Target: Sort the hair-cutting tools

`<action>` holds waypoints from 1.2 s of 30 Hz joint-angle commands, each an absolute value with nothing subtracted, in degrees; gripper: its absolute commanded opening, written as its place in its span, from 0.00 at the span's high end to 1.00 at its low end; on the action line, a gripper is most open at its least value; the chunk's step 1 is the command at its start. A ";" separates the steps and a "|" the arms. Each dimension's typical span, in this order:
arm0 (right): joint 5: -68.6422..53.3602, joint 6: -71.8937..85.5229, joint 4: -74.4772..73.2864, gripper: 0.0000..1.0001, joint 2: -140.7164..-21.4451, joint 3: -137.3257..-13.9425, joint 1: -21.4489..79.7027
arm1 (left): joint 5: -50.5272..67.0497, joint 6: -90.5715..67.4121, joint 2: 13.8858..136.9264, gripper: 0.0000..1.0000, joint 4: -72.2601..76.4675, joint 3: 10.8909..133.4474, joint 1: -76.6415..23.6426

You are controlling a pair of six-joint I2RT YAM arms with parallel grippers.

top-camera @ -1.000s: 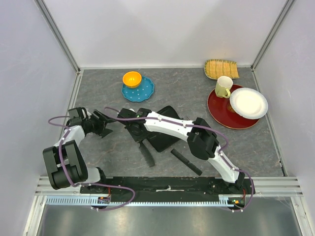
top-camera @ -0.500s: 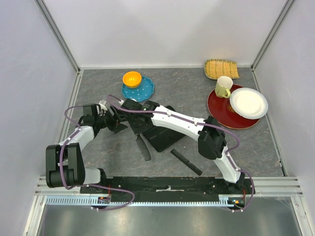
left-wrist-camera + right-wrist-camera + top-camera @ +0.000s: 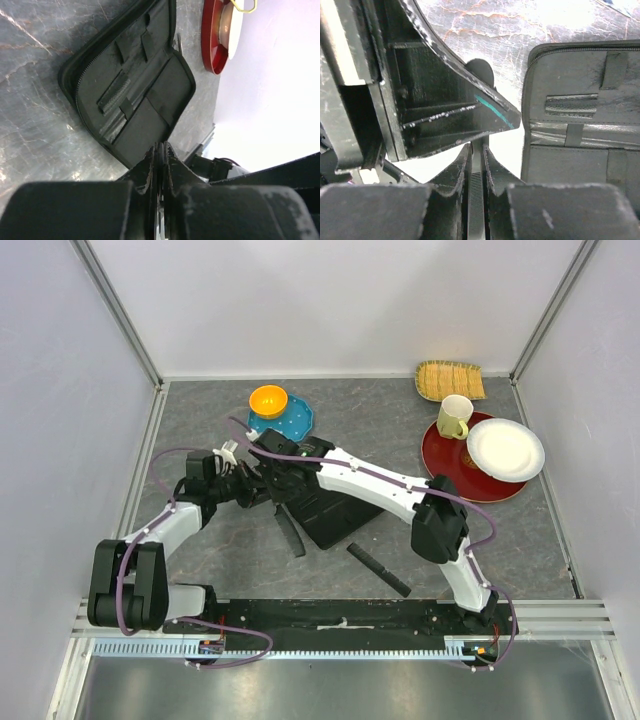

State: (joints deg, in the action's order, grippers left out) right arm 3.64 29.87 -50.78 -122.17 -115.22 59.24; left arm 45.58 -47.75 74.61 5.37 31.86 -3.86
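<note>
Grey tabletop: looks like a comb handover beside the open case.
Both jaws clamp one comb; the right jaws should let go next.

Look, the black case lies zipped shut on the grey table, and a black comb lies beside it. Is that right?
Not quite: the black case lies open, not zipped shut. The left wrist view shows its inside, with the straps. It does lie on the grey table, and a black comb lies beside it.
</note>
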 commanded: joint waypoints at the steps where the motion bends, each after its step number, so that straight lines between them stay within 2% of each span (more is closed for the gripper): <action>1: 2.46 31.12 -48.08 0.84 -118.13 -113.91 58.62 | 46.14 -46.85 73.39 0.98 7.13 32.34 -4.57; 5: 3.07 30.32 -47.46 0.63 -115.06 -111.45 58.36 | 44.65 -43.78 73.13 0.98 1.96 35.50 -4.48; 6: 3.34 29.97 -47.29 0.53 -114.27 -110.14 58.10 | 43.69 -42.03 73.04 0.98 0.80 37.33 -4.48; 7: 3.60 29.54 -47.02 0.47 -113.39 -109.43 57.92 | 43.42 -41.49 73.04 0.98 0.36 38.22 -4.48; 9: 3.25 28.22 -46.41 0.36 -110.84 -107.42 57.22 | 43.94 -39.82 73.04 0.98 -2.01 40.85 -4.48; 10: 2.99 27.78 -46.23 0.34 -110.05 -106.79 57.04 | 44.38 -39.55 73.12 0.98 -2.54 41.74 -4.48; 15: -1.83 25.67 -42.55 0.28 -103.72 -101.53 55.29 | 49.29 -37.18 72.42 0.98 -3.78 47.80 -4.48; 22: -4.84 25.13 -36.75 0.27 -96.26 -97.48 53.97 | 50.19 -39.11 72.16 0.98 -4.56 55.10 -4.48; 25: 3.03 31.18 -32.09 0.27 -91.43 -93.88 53.62 | 47.99 -42.70 72.77 0.98 -5.27 60.02 -4.40; 29: 6.84 46.19 -18.66 0.23 -85.00 -83.18 53.35 | 42.82 -48.06 74.09 0.98 -8.42 70.80 -4.48; 36: 10.72 50.89 -3.36 0.15 -80.07 -77.96 53.35 | 36.04 -57.12 77.87 0.98 -15.82 86.21 -4.48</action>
